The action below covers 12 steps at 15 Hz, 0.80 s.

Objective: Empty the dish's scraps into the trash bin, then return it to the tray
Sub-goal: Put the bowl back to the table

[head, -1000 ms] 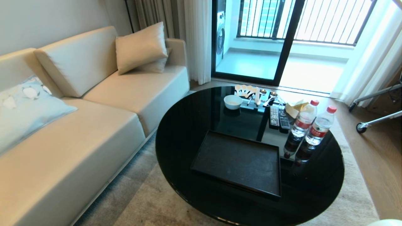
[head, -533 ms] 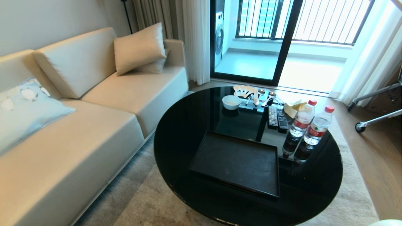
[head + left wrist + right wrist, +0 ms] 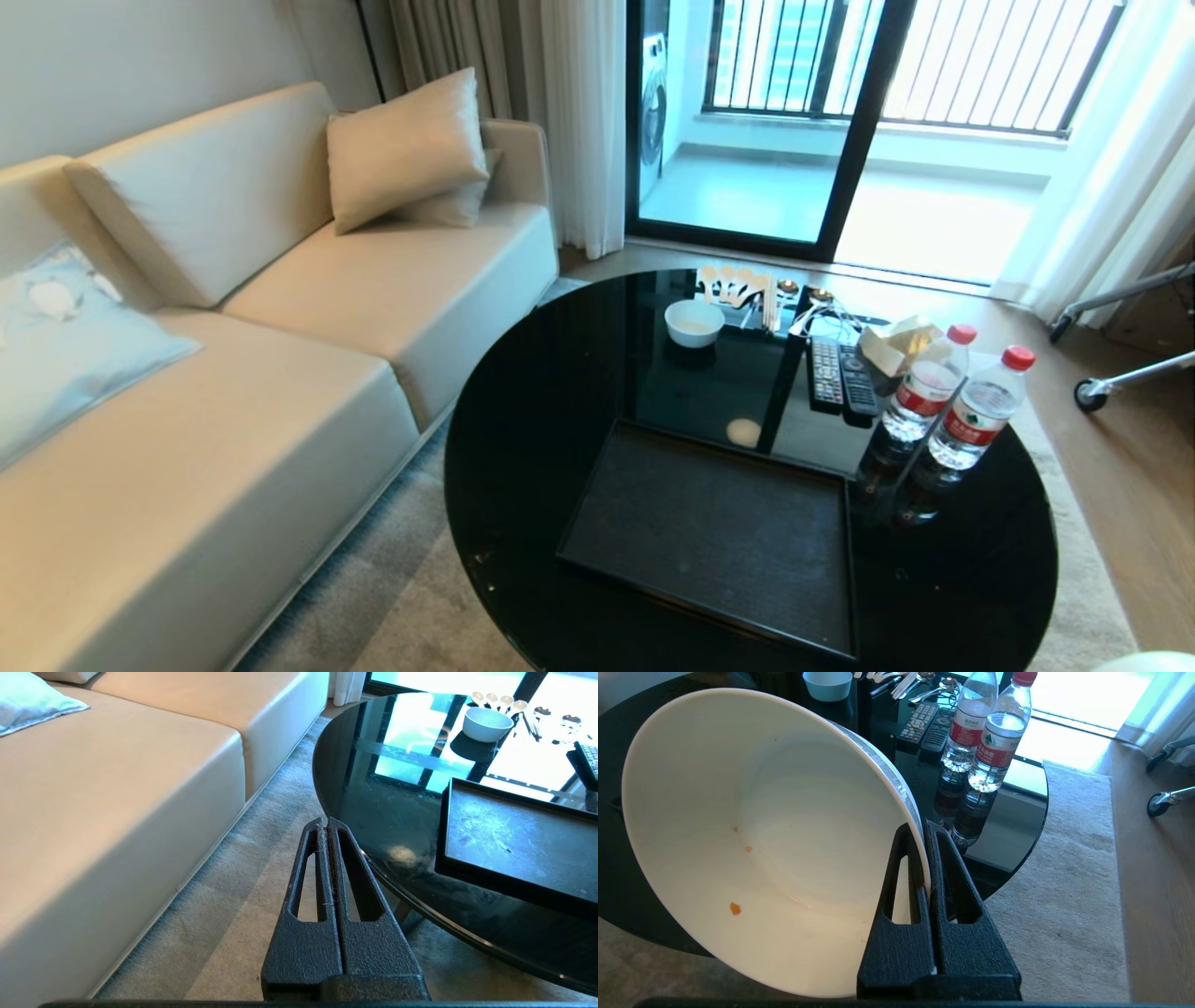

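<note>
My right gripper [image 3: 920,828] is shut on the rim of the dish [image 3: 775,835], a deep white bowl held tilted on its side beside the table's near edge. Only a few tiny orange specks [image 3: 734,908] cling inside it; the scraps and the trash bin are out of view. The matte black tray [image 3: 709,537] lies bare on the near part of the round table and also shows as the tray [image 3: 514,840] in the left wrist view. My left gripper [image 3: 323,822] is shut on nothing, above the carpet between sofa and table. Neither arm shows in the head view.
On the far side of the glossy black table [image 3: 560,392] stand a smaller white bowl [image 3: 694,323], spoons, two remotes [image 3: 840,378] and two water bottles [image 3: 976,411]. A beige sofa [image 3: 233,373] runs along the left. A wheeled stand [image 3: 1092,392] is at the right.
The whole head view has shifted: table and tray now sit lower and slightly right in it, so the camera has moved. Nothing on the table has moved.
</note>
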### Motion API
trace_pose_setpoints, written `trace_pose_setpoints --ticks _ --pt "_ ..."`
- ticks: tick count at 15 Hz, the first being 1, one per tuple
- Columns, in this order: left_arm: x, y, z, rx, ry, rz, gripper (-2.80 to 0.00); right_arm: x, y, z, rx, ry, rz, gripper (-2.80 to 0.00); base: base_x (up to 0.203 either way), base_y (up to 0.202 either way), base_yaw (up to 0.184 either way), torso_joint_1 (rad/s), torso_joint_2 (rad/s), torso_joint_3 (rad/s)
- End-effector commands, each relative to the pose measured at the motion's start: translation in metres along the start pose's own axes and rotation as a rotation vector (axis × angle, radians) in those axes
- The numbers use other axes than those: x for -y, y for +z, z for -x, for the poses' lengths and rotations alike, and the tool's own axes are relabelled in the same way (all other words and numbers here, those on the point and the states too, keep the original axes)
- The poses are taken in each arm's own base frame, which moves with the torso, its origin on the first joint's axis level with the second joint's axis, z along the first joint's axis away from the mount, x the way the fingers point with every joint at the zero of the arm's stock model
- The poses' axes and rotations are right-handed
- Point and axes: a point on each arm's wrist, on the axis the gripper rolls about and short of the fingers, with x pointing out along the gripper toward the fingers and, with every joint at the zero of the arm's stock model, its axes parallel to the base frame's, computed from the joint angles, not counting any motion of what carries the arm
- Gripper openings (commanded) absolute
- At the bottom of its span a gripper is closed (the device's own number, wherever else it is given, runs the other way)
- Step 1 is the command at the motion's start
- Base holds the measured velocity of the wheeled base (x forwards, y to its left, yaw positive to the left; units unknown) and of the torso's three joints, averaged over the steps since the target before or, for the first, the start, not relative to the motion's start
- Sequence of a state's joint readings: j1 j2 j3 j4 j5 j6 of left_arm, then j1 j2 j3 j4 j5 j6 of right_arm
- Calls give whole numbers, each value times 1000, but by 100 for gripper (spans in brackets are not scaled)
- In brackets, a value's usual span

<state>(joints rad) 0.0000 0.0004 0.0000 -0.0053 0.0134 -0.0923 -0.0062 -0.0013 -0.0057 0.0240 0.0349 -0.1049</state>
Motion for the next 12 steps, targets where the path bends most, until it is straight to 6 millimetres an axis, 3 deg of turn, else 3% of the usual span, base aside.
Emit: trace_pose_setpoints --ticks 1,9,12 --pt "0 0 0 1 0 1 -280 0 0 0 -1 1 0 -280 0 0 0 0 0 0" --pt "0 0 0 1 0 1 -280 0 2 0 12 3 7 -280 0 0 0 0 0 0" --pt "0 0 0 1 0 1 -280 1 25 3 29 67 9 -280 0 0 0 0 0 0"
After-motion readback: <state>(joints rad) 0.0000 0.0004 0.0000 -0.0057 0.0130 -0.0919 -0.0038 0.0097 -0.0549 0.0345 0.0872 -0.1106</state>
